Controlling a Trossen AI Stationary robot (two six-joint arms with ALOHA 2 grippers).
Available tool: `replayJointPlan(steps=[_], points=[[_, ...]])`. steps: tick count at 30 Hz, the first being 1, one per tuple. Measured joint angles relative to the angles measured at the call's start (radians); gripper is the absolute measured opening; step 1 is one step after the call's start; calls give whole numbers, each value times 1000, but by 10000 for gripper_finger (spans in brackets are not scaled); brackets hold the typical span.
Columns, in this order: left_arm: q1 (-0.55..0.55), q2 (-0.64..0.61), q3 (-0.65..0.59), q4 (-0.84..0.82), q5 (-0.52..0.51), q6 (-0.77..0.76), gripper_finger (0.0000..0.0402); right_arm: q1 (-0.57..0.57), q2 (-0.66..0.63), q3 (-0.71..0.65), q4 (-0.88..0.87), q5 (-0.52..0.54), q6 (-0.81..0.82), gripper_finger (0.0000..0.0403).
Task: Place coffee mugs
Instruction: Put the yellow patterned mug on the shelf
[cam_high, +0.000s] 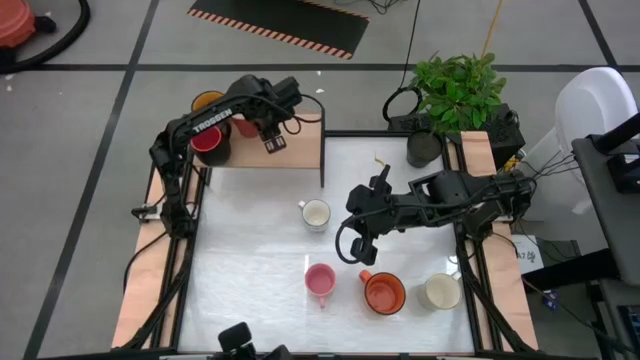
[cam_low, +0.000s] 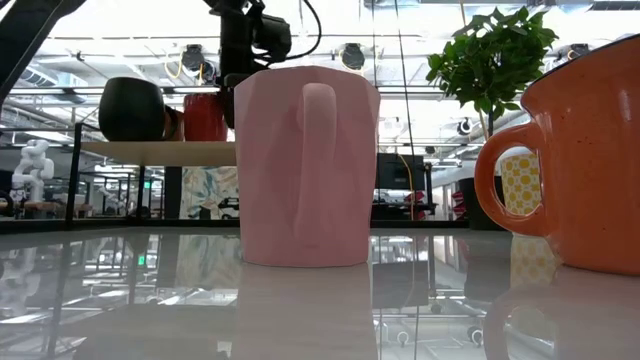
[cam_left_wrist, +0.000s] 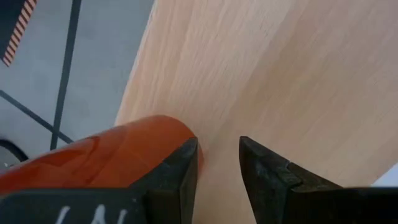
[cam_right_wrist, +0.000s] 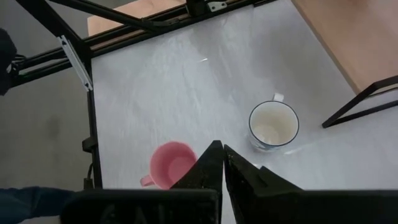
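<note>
1. The white table (cam_high: 260, 250) carries four of the coffee mugs, all upright and well apart. A white mug (cam_high: 315, 214) stands near the middle. Along the near edge are a pink mug (cam_high: 320, 280), an orange mug (cam_high: 384, 292) and a cream mug (cam_high: 441, 291).
2. The wooden shelf (cam_high: 300, 150) at the far left corner holds the rest in view. A red mug (cam_left_wrist: 112, 155) and an amber mug (cam_high: 207, 101) stand there, with a dark pot (cam_low: 132, 108) alongside.
3. The left gripper (cam_left_wrist: 217, 146) hangs over the shelf. Its jaws stand a narrow gap apart with only bare wood between them. One finger (cam_left_wrist: 180, 168) is just beside the red mug's wall, and I cannot tell whether it touches.
4. The right gripper (cam_right_wrist: 219, 152) hovers above the table between the white and pink mugs. Its fingers are pressed together and hold nothing.
5. Handling, as a judgement:
   - The mugs look like glazed ceramic, so they should be stiff, fairly heavy for their size, slick and liable to chip if knocked.
   - The surest hold is probably across the rim, one finger inside and one outside.
   - The handle offers a second hold, but it is likelier to let the mug swing.
6. Looks: each mug is squat and round with a loop handle. The orange one is speckled, and the white one shows a darker rim line.
</note>
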Motion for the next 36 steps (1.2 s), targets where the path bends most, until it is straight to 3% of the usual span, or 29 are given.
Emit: replayJointPlan(steps=[10, 19, 28, 36], points=[[12, 0, 0, -62, -80, 31, 122, 1, 0, 0, -3, 0, 28, 0], [12, -5, 0, -96, -76, 26, 122, 4, 0, 0, -3, 2, 33, 0], [-100, -65, -1, -72, 11, -9, 122, 4, 0, 0, -32, 0, 35, 0], [-231, -105, 0, -10, 35, -28, 122, 4, 0, 0, -208, -1, 53, 0]])
